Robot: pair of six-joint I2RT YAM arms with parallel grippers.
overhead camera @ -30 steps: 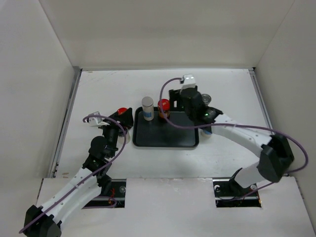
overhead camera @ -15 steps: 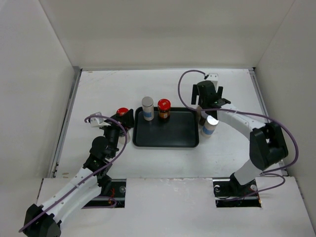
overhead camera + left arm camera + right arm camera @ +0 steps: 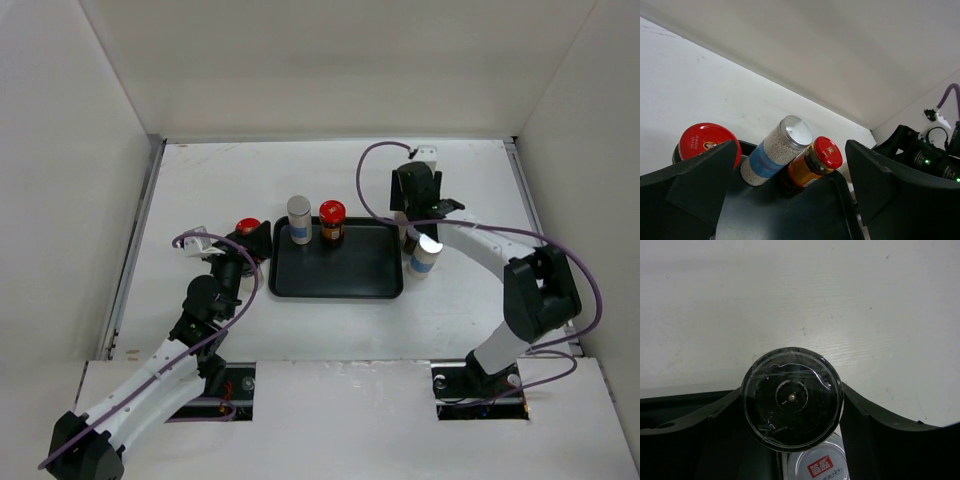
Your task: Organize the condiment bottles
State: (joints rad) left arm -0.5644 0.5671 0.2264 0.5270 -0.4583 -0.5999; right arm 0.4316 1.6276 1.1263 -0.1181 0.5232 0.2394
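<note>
Overhead view of a white table [image 3: 220, 180] with a black tray [image 3: 350, 275] at its middle. 2 condiment bottles stand upright side by side at the tray's far left corner. One is a silver-lidded shaker [image 3: 299, 220] with a blue label and pale granules. The other, on its right, is an orange-labelled jar [image 3: 332, 222] with a red lid.

A lone red-lidded jar [image 3: 246, 227] stands on the table just outside the tray's left edge. The left claw [image 3: 790, 152] is beside it, facing across the tray. Its 2 dark fingers are spread wide with nothing between them, and the jar shows just behind the left finger.

Off the tray's right edge, near its far corner, stand 2 more bottles close together. One is a dark jar with a clear lid [image 3: 800, 415]. The other is a white-lidded jar [image 3: 424, 252] with a blue label, on the near side of it.

The right claw [image 3: 791, 395] hangs directly over the dark jar, with 1 finger at each side of the lid. Both fingers meet the lid's outline, but I cannot tell whether they are gripping it.
</note>
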